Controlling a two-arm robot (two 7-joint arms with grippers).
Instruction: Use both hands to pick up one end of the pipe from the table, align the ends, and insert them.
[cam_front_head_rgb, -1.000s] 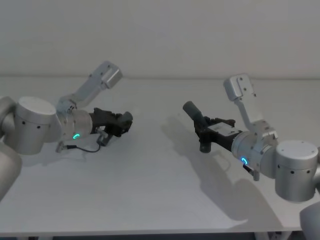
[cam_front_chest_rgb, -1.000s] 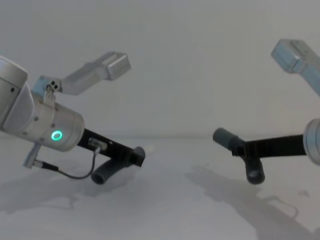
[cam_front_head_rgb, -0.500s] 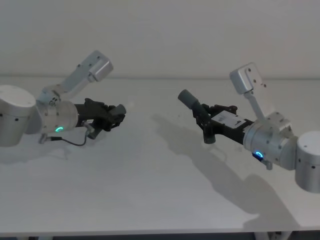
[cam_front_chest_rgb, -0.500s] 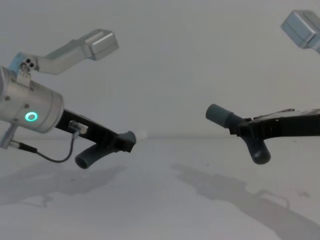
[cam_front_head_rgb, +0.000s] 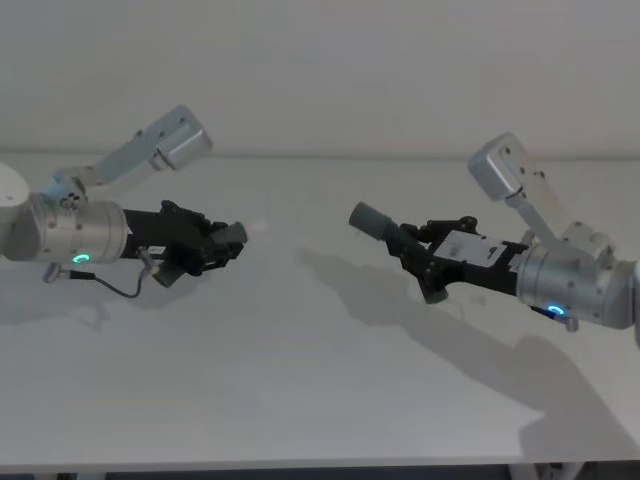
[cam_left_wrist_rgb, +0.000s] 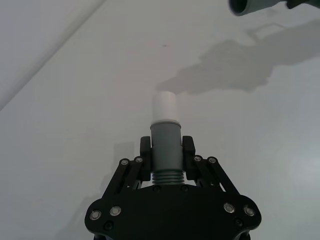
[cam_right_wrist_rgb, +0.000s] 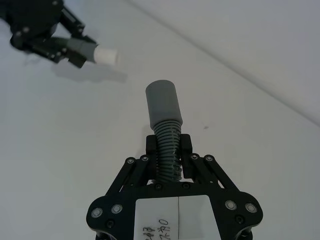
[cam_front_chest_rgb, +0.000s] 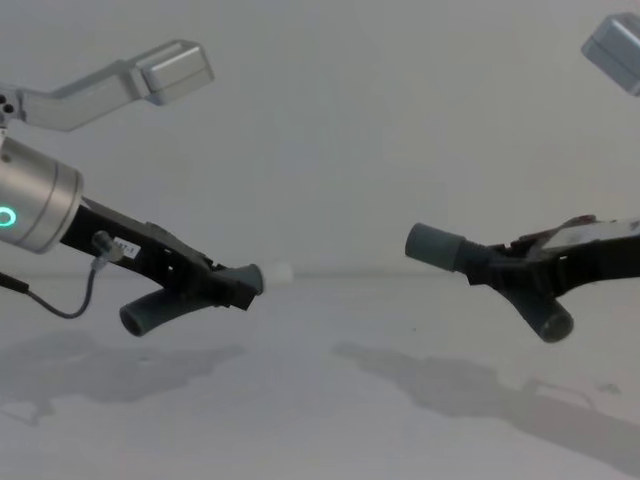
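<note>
The pipe is in two dark-grey bent pieces, both held above the table (cam_front_head_rgb: 300, 380). My left gripper (cam_front_head_rgb: 222, 242) is shut on the left piece (cam_front_chest_rgb: 150, 312), whose narrow pale tip (cam_front_head_rgb: 247, 228) points right. My right gripper (cam_front_head_rgb: 415, 252) is shut on the right piece (cam_front_head_rgb: 372, 218), whose wide collar (cam_front_chest_rgb: 432, 246) points left. The two ends face each other across a wide gap. In the left wrist view the pale tip (cam_left_wrist_rgb: 165, 106) sticks out past the gripper (cam_left_wrist_rgb: 166, 150). The right wrist view has the ribbed piece (cam_right_wrist_rgb: 164, 107) in the gripper (cam_right_wrist_rgb: 167, 147), with the left piece (cam_right_wrist_rgb: 82, 48) farther off.
The white table runs back to a plain pale wall (cam_front_head_rgb: 320, 70). Shadows of both arms lie on the table top (cam_front_chest_rgb: 430, 390). A thin black cable (cam_front_head_rgb: 125, 290) hangs under my left wrist.
Both arms have risen and drawn outward to their sides. The two pieces are higher above the table and lie flatter, their ends turned more toward each other.
</note>
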